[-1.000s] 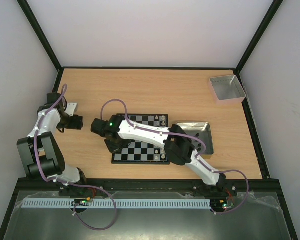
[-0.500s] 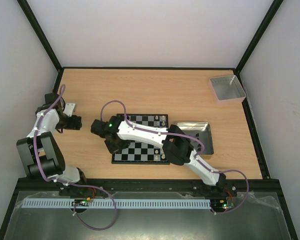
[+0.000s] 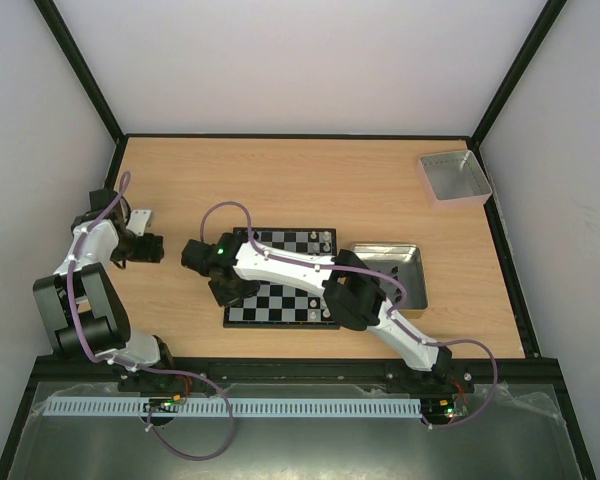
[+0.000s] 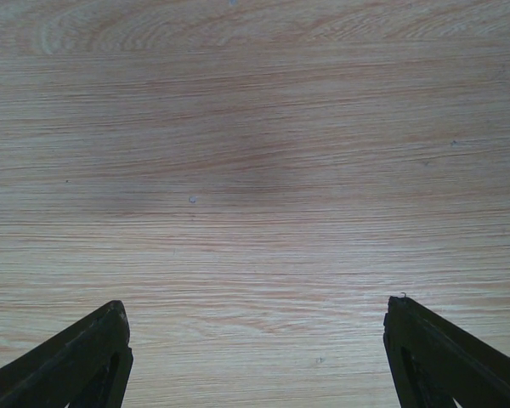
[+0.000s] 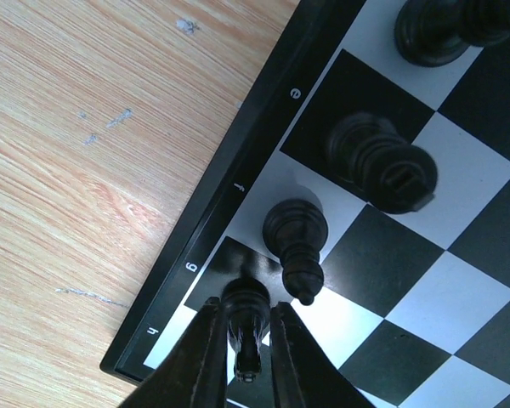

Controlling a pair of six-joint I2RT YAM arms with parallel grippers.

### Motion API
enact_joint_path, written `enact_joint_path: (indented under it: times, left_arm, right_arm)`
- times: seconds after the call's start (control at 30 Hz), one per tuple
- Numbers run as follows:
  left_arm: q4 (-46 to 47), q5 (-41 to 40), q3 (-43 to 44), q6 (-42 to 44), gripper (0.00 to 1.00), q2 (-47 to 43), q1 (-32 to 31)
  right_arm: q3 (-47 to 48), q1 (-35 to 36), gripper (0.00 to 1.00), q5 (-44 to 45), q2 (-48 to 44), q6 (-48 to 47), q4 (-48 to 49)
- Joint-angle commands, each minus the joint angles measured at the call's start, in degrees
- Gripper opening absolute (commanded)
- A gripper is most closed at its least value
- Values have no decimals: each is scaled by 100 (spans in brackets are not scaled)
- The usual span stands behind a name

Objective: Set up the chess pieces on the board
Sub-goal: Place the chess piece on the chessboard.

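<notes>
Hardly anything has moved since a second ago, the right arm just shifted a hair over the board (image 5: 229,183). Its right claw (image 5: 244,340) straddles a black piece (image 5: 246,302) standing on the dark edge square marked g, just beside a second black piece (image 5: 296,234). It's letting go, not pinching. The left claw (image 4: 255,303) hangs wide open over bare bench (image 4: 255,127), well apart from the board.
</notes>
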Motion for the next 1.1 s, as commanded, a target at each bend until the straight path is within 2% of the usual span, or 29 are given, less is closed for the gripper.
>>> enact_joint_path:
  times: [0.0, 0.13, 0.4, 0.5, 0.77, 0.93, 1.07]
  left_arm:
    - [-40, 80, -86, 68, 81, -57, 43]
    - [-48, 90, -95, 80, 81, -83, 40]
    - [-92, 104, -87, 89, 81, -119, 45]
    - [-128, 117, -78, 106, 81, -127, 48]
    - [-297, 124, 99, 144, 80, -167, 45]
    - [-1034, 525, 887, 369, 79, -234, -76]
    - [-1634, 500, 2073, 463, 81, -206, -820]
  right_arm:
    - [170, 11, 16, 139, 60, -60, -67]
    - [173, 6, 24, 126, 43, -48, -45]
    - [249, -13, 26, 100, -50, 5, -108]
    - [262, -15, 33, 50, -166, 7, -133]
    - [156, -59, 41, 322, -882, 91, -510]
    - [-932, -472, 44, 712, -2207, 567, -442]
    - [-2236, -1223, 45, 1033, -3485, 930, -136]
